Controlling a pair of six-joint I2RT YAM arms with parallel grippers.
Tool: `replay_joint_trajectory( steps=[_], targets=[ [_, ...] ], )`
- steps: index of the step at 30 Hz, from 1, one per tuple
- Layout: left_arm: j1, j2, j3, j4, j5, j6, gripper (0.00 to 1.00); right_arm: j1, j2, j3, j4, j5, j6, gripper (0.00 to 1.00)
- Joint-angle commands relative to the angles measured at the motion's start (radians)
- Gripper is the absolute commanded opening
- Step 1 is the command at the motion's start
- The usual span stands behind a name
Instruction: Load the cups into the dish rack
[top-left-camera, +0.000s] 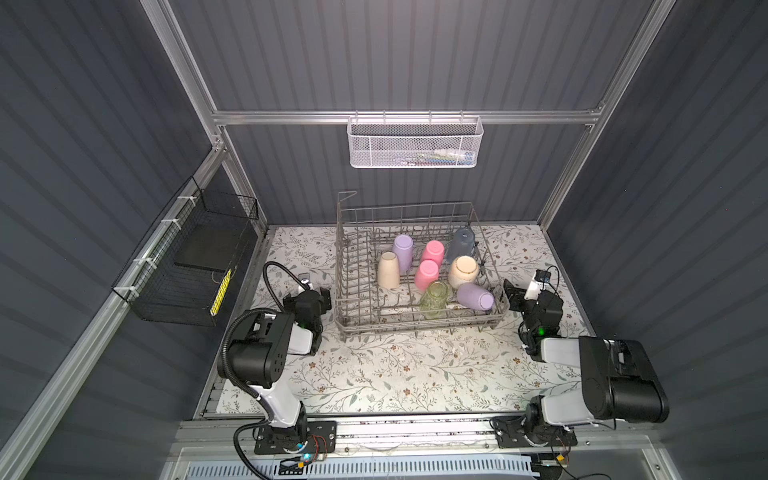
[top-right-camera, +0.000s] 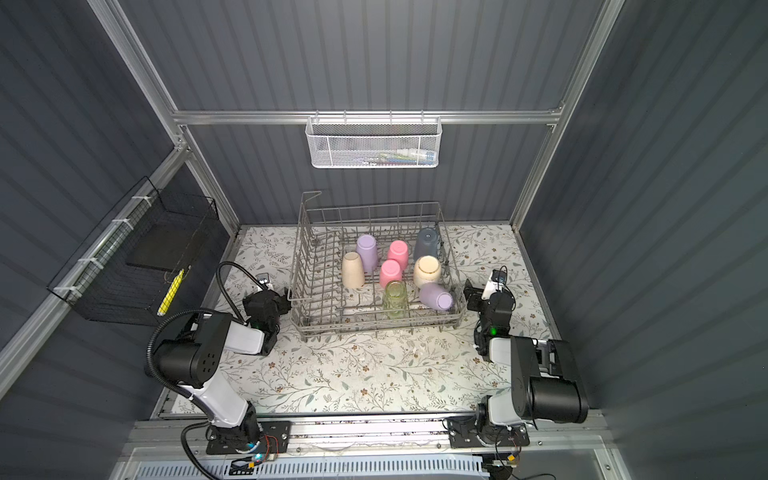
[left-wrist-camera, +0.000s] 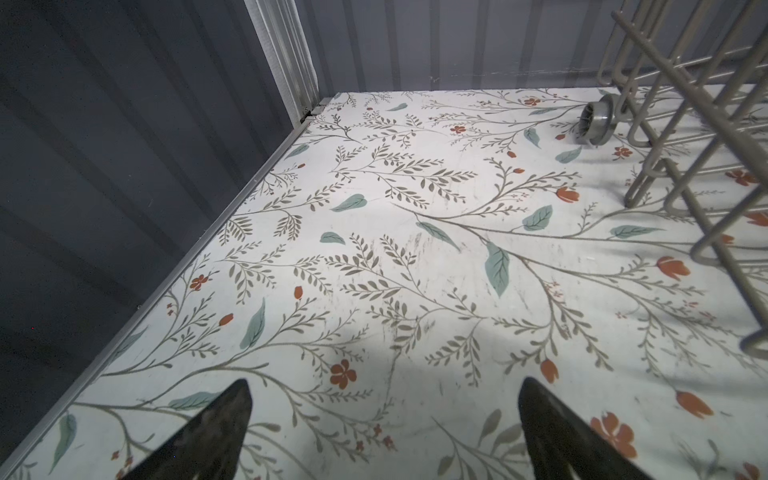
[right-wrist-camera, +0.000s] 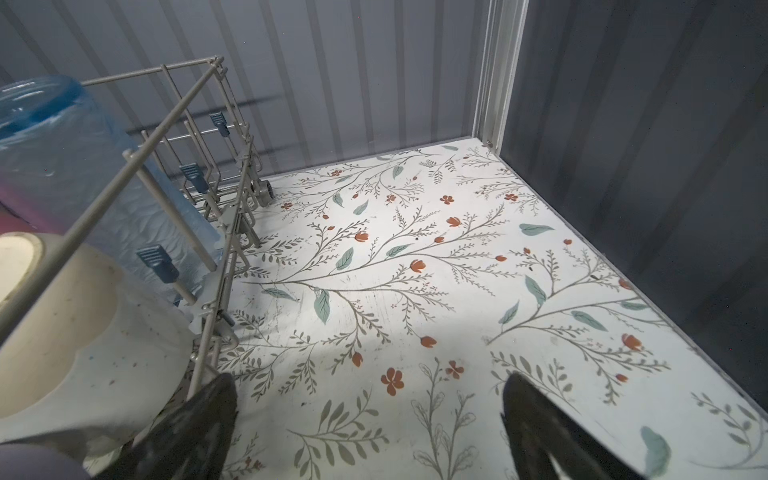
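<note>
I count all eight cups (top-left-camera: 427, 274) in the dish rack (top-left-camera: 415, 325), none on the worktop (top-left-camera: 395, 374); left gripper (left-wrist-camera: 384, 386) and right gripper (right-wrist-camera: 370, 382) fingers spread, empty, so it looks done.

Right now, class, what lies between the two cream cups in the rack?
The nearer pink cup, seen in both top views, between the slim cream cup and the wide cream cup.

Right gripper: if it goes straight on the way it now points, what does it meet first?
No object is in its line. The open right gripper points past the rack, over bare table toward the back wall. It seems tilted down, so probably the table first, but depth is unclear.
</note>
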Motion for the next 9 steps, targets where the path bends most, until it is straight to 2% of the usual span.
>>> replay_joint_trajectory(
  steps=[1,3,9],
  targets=[
    [0.002,0.004,0.007,0.006,0.017,0.012,1.0,0.007,0.005,-0.01,0.028,-0.007,-0.01,0.99],
    [0.028,0.001,0.018,-0.029,0.073,-0.002,1.0,0.007,0.005,-0.009,0.029,-0.006,-0.01,0.99],
    [0.03,-0.003,0.01,-0.019,0.072,-0.003,1.0,0.007,0.004,-0.011,0.029,-0.004,-0.012,0.99]
  ],
)
